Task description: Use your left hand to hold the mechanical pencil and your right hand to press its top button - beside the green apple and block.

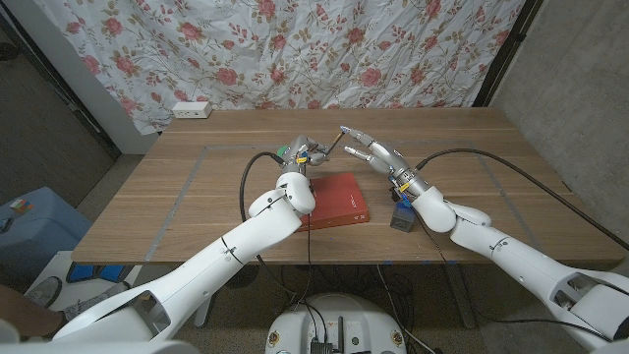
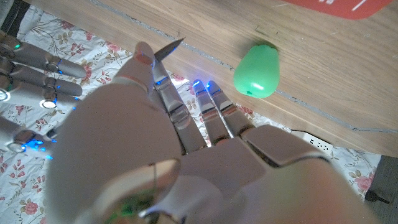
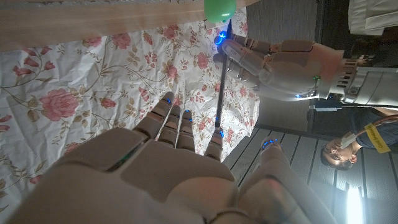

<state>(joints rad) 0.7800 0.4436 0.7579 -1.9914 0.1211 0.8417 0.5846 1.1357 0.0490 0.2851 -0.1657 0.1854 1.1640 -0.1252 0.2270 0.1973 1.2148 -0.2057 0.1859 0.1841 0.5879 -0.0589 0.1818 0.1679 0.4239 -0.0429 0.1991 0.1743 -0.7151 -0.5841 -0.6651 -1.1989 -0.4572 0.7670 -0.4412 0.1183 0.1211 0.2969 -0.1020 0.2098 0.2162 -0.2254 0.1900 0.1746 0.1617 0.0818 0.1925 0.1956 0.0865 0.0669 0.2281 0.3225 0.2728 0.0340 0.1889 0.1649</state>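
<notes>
Above the wooden worktop [image 1: 197, 197], the left hand [image 1: 298, 154] grips a slim dark mechanical pencil [image 1: 332, 149], a thin straight rod slanting toward the right hand [image 1: 371, 152]. That hand's smooth metallic fingers [image 3: 177, 121] spread apart, one tip touching the pencil's end. A glossy rounded green apple [image 2: 257, 70] lies just beside a flat red block [image 1: 335, 200].

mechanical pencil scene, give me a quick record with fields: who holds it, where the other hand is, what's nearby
pencil: mechanical pencil, thin and dark, raised above the table
held by: left robot hand
right robot hand: at the pencil's top end, fingers spread; contact with the button cannot be told
green apple: on the table, by the left robot hand
red block: flat on the table, near side of both hands
</notes>
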